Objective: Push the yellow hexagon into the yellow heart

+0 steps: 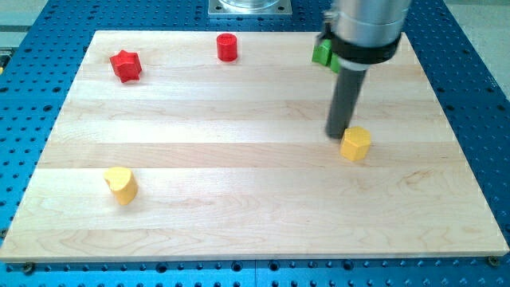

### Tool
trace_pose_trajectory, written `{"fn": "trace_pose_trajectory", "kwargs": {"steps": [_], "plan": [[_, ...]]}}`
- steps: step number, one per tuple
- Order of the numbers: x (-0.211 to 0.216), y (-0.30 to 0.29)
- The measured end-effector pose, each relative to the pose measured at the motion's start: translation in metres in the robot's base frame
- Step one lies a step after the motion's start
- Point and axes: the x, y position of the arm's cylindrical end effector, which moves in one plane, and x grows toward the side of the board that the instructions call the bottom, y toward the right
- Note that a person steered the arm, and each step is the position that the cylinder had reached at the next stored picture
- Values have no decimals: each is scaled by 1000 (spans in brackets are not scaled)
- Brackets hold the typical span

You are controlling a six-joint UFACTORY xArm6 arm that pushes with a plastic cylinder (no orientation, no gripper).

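Just below and to the view's right of my tip point(335, 134) sits the yellow hexagon point(355, 143), touching or all but touching the rod's lower end on the wooden desk point(239, 104). No pincer is fitted: the arm ends in a straight dark rod, so there is nothing to spread or press together. Far from my tip, toward the view's left and slightly lower, lies the yellow heart point(120, 184), well apart from the hexagon. Above my tip, partly hidden behind the arm's grey housing, a green block point(321, 53) shows at the desk's upper edge; its shape cannot be made out. Up and to the left of my tip stands a red cylinder point(227, 47), and farther left again a red star point(126, 65) near the upper left corner.
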Motion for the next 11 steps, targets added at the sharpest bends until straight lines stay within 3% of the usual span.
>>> {"fn": "trace_pose_trajectory", "kwargs": {"steps": [1,2,3,4,5,6,7,9,10,11], "plan": [[10,34],[49,-2],[69,-83],[50,-35],[87,-17],[107,-95],[107,-211],[73,-250],[102,-299],[109,-253]]}}
